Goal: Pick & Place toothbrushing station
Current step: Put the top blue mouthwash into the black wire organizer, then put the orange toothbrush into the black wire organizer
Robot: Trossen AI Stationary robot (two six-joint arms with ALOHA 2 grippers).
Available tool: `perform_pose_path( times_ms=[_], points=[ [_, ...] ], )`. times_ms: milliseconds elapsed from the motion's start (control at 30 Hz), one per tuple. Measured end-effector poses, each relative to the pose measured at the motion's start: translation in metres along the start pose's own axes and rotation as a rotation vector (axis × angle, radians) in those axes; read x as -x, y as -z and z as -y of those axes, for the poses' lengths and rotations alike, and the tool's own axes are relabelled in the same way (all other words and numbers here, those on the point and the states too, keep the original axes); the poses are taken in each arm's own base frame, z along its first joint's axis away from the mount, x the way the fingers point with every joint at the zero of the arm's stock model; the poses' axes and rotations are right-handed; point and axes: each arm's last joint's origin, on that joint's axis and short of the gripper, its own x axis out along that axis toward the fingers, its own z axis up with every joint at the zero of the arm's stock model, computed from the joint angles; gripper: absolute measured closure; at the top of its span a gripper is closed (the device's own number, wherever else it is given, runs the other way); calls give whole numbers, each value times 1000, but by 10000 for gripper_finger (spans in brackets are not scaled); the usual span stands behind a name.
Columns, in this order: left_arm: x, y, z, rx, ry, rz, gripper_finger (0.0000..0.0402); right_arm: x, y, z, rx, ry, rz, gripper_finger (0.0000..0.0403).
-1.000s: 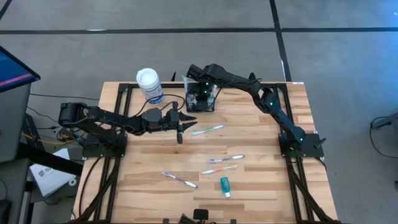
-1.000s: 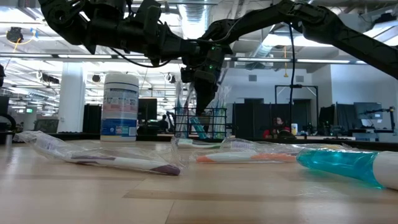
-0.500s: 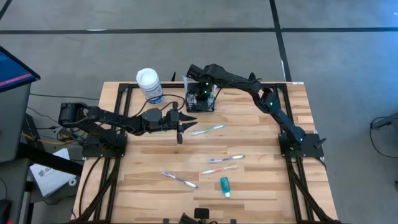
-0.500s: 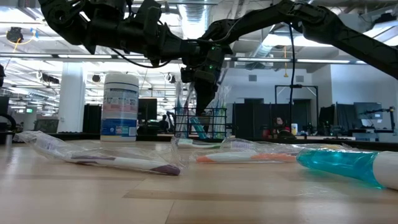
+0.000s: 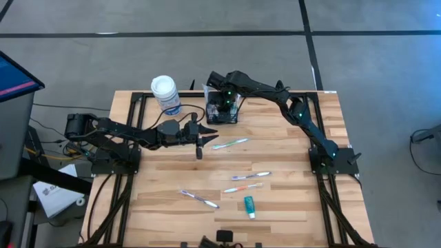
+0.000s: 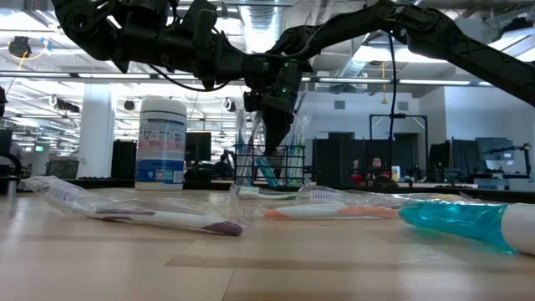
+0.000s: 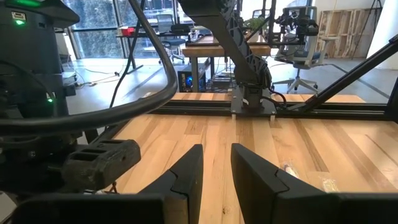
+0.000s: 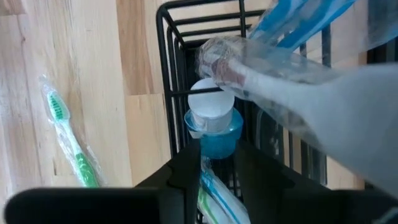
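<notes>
Almost nothing has shifted over the last second: the right pincer (image 5: 222,107) still hangs over the toothbrushing station (image 5: 222,111) at the desk's (image 5: 289,207) far edge, jaws slightly parted astride a wrapped toothbrush (image 8: 214,193) standing inside. That reads as the release. The left pincer (image 5: 200,137), narrowly open and empty, waits mid-desk.

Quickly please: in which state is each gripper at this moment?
Left gripper: open, holding nothing, above the wooden table.
Right gripper: over the black wire-mesh basket; partly open; whether it is opening or holding anything cannot be told.
</notes>
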Motion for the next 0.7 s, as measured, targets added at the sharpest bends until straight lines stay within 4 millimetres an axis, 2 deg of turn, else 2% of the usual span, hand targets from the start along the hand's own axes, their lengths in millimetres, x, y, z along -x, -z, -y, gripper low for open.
perform_pose_path(
  times_ms=[200,700],
  points=[
    [0,0,0,0,0,0,325,2,2,0,-4,2,-16,292],
    [0,0,0,0,0,-2,325,22,1,-2,-2,23,-2,291]
  ],
)
